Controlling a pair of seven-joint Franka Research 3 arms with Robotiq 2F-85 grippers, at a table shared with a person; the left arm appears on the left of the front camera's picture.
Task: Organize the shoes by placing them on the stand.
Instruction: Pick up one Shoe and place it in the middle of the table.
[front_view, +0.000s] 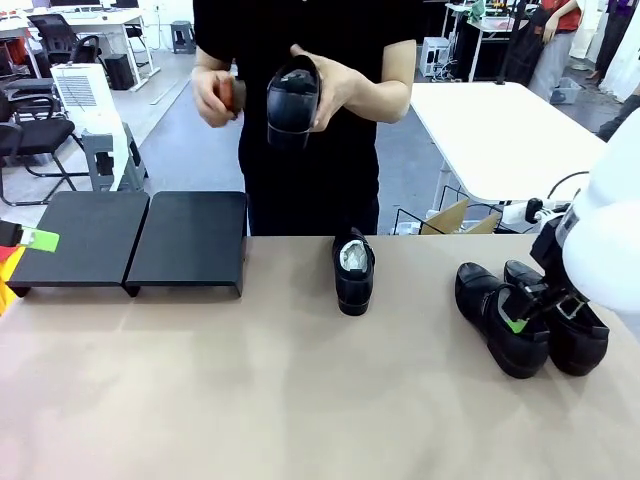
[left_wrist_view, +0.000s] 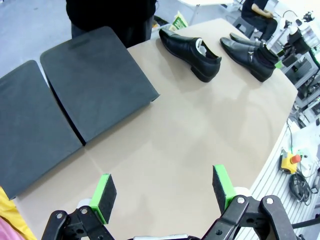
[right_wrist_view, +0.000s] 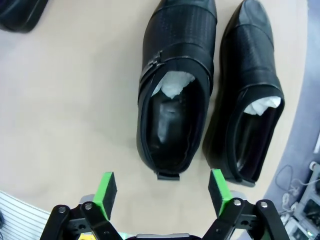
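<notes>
The stand (front_view: 130, 240) is a low black platform of two sections at the far left of the tan table; nothing lies on it. One black shoe (front_view: 353, 270) stuffed with white paper stands mid-table. Two more shoes (front_view: 498, 318) (front_view: 565, 325) lie side by side at the right. My right gripper (front_view: 525, 308) hangs open just above the heel of the left one (right_wrist_view: 175, 100), its green pads (right_wrist_view: 106, 190) on either side of the heel and clear of it. The person's hands hold another shoe (front_view: 292, 100) up at the far side. My left gripper (left_wrist_view: 164, 187) is open over bare tabletop near the stand (left_wrist_view: 97, 80).
A green pad (front_view: 40, 240) of my left gripper shows at the left edge, in front of the stand. The person stands at the far edge behind the middle shoe. A white table (front_view: 500, 130) is behind on the right. The near half of the tabletop is bare.
</notes>
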